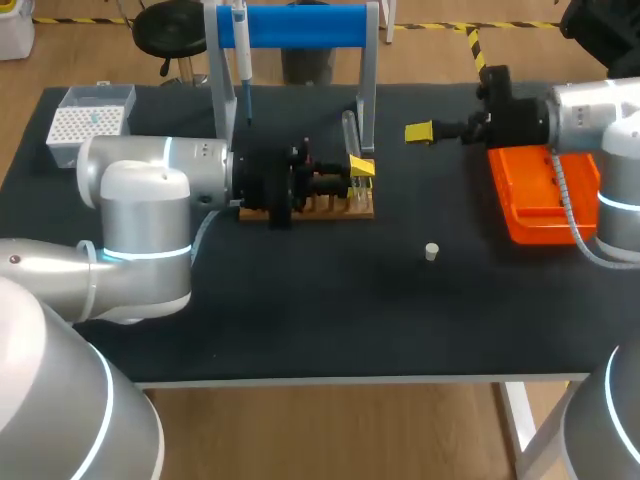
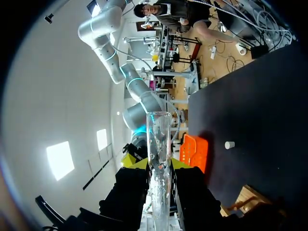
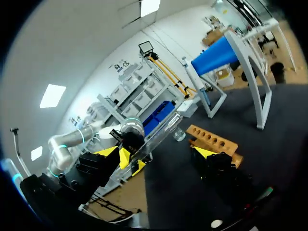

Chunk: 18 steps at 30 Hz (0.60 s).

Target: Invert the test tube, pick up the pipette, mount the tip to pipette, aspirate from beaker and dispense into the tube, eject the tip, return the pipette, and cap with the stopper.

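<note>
My left gripper (image 1: 360,172) is shut on a clear glass test tube (image 1: 350,132), which is held nearly level above the wooden rack (image 1: 318,207). In the left wrist view the tube (image 2: 158,139) runs out between the two yellow tips of this gripper (image 2: 159,163). My right gripper (image 1: 419,132) hangs open a little to the right of the tube, empty. In the right wrist view its wide-apart fingers (image 3: 156,153) frame the tube (image 3: 162,129) ahead. A small white stopper (image 1: 431,251) lies on the black table. The pipette (image 1: 243,55) hangs on the blue-topped stand (image 1: 300,25).
An orange tray (image 1: 540,195) sits at the right under my right arm. A white tip box (image 1: 90,120) stands at the back left. The stand's grey legs (image 1: 368,80) rise just behind the rack.
</note>
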{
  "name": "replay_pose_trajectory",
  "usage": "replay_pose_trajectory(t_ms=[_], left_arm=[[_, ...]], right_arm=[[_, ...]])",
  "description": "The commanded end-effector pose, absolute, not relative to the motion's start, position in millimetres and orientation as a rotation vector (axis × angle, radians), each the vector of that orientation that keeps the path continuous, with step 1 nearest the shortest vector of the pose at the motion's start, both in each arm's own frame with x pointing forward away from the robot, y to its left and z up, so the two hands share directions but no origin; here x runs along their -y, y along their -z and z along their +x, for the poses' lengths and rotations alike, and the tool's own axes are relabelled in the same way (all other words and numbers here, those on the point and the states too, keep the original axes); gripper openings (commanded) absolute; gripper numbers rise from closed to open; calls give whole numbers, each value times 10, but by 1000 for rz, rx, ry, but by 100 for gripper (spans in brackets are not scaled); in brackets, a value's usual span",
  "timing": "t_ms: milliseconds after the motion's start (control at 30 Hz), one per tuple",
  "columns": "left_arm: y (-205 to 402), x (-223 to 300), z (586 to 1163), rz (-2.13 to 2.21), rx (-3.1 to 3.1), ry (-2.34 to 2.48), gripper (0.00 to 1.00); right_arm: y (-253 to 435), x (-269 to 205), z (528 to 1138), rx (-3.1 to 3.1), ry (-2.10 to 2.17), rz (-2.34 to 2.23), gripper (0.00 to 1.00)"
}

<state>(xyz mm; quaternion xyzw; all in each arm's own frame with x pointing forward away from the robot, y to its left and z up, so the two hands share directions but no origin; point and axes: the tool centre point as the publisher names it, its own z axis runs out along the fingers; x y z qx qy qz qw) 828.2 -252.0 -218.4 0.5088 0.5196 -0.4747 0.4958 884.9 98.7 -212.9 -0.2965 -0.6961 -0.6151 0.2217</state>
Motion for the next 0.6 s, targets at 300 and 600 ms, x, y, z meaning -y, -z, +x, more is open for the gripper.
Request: replay_pose_trajectory(t_ms=[300,600], left_arm=[[2174,2510,8278,1236,-1259,1150,0],[1929,2308,8320,1096,-1487,1387,0]], right_arm=[[2236,-1122,8749,2765,2164,-23,100],[2363,-1097,8747,2840,2134,51,100]])
